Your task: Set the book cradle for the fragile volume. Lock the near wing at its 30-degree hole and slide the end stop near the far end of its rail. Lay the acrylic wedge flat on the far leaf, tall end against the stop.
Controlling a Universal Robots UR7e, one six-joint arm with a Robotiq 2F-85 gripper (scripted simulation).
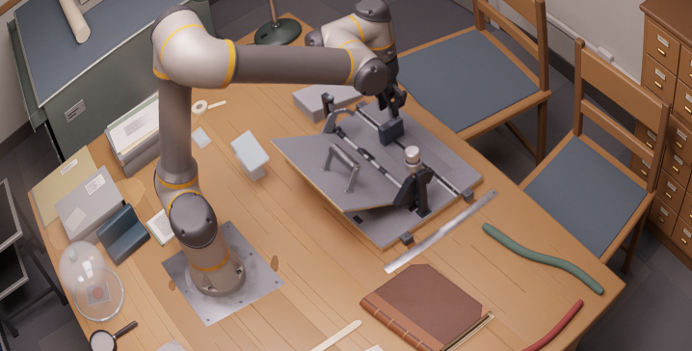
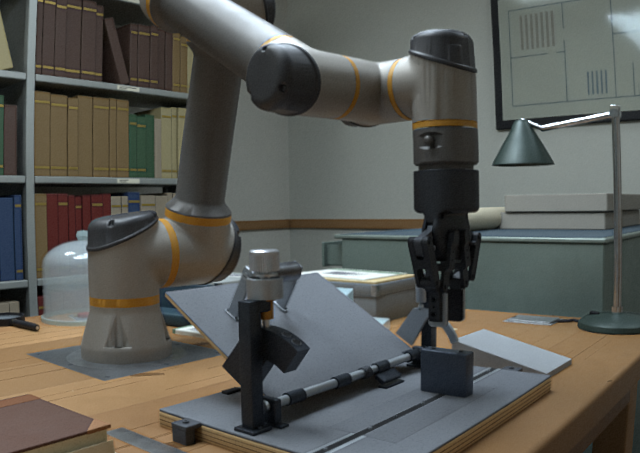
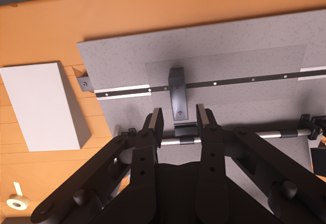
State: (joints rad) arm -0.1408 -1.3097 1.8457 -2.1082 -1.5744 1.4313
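The dark end stop (image 1: 391,131) (image 2: 446,371) (image 3: 178,93) stands on its rail (image 3: 236,80) toward the far end of the flat leaf, and my gripper (image 1: 394,107) (image 2: 442,320) (image 3: 178,115) hangs just above it, open and holding nothing. The near wing (image 1: 334,170) (image 2: 305,324) is tilted up on the cradle, propped by a quadrant with a knobbed pin (image 1: 413,159) (image 2: 263,274). The pale acrylic wedge (image 1: 250,154) lies on the table left of the cradle. A grey block (image 3: 43,106) (image 2: 509,351) rests on the table beyond the cradle's far end.
Behind the cradle stand a desk lamp (image 2: 615,221) and a low cabinet (image 1: 87,53). Two chairs (image 1: 488,73) line the table's right side. A steel ruler (image 1: 440,230), a brown book (image 1: 426,308) and two snake weights (image 1: 542,257) lie in front.
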